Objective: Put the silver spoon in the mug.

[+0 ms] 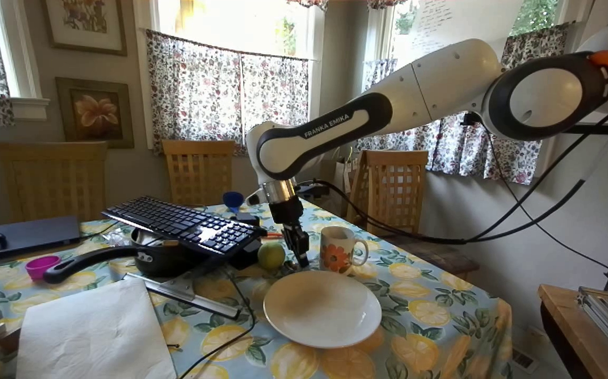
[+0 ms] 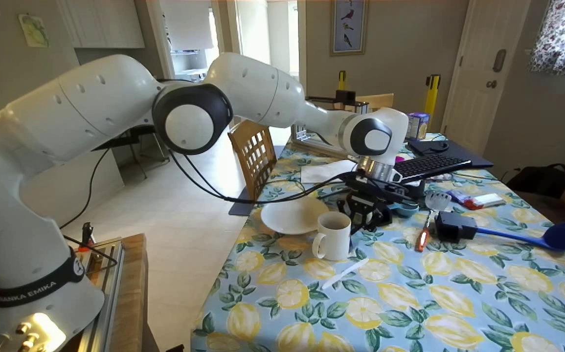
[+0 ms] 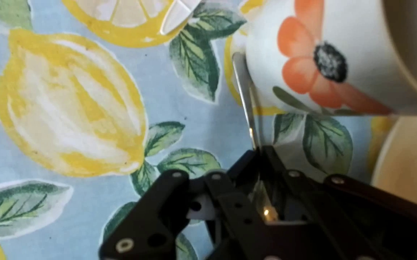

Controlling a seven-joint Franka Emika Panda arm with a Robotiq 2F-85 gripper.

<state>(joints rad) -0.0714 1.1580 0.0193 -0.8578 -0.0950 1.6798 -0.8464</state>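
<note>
The silver spoon (image 3: pixel 245 97) shows in the wrist view as a thin metal handle running past the fingertips, low over the tablecloth, with its end right beside the mug's base. My gripper (image 3: pixel 259 150) is shut on this handle. A shiny wider part of the spoon shows dimly between the fingers. The pale mug (image 3: pixel 302 61) with orange-red flowers stands upright; it also shows in both exterior views (image 1: pixel 336 250) (image 2: pixel 335 237). The gripper (image 1: pixel 302 262) points down close beside the mug, apart from it. Whether the spoon touches the cloth or the mug, I cannot tell.
A white plate (image 1: pixel 322 310) lies close to the mug and gripper. A round green object (image 1: pixel 271 256) and a keyboard (image 1: pixel 182 223) on a black pan (image 1: pixel 164 260) are on the gripper's other side. A white plastic utensil (image 2: pixel 345 274) and a spatula (image 2: pixel 429 220) lie nearby.
</note>
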